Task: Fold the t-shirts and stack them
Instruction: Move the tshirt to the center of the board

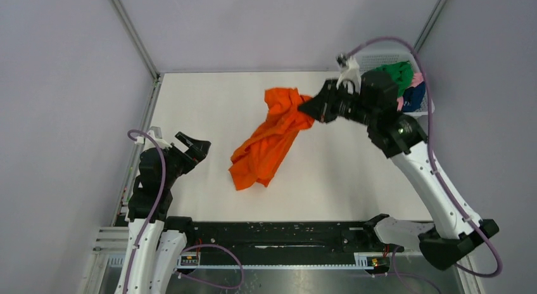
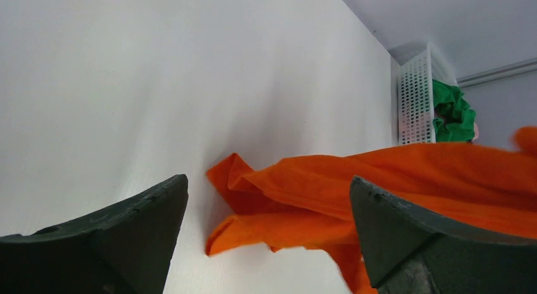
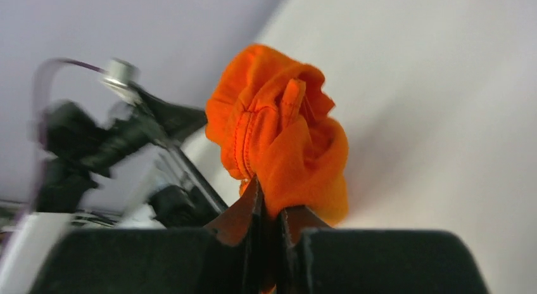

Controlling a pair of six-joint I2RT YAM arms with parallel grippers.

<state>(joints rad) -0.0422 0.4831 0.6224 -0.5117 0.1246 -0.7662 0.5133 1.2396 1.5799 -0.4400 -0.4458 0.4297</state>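
The step in hand looked like the first one: getting the orange t-shirt (image 1: 269, 145) out onto the bench (image 1: 190, 97) and spread before any fold. The shirt hung crumpled in a long diagonal bunch over the middle of the bench. Its far end was lifted high where the right arm's (image 1: 430, 180) jaws were clamped tight on a bunched wad of cloth with a seam showing, seen close in the right wrist view (image 3: 278, 135). The left arm's (image 1: 152, 180) jaws stood wide apart and empty, well above the left of the bench. They pointed toward the shirt's near end but were well apart from it. The green t-shirt (image 1: 398, 75), the pink t-shirt (image 1: 418, 80) and the navy t-shirt (image 1: 415, 97) sat in the white basket (image 1: 380, 56) at the far right corner. Judged from this, the next move called for the left jaws to reach in and take another edge or corner, so the two arms could pull the cloth flat. A bunched grip risked dragging tangled layers along.
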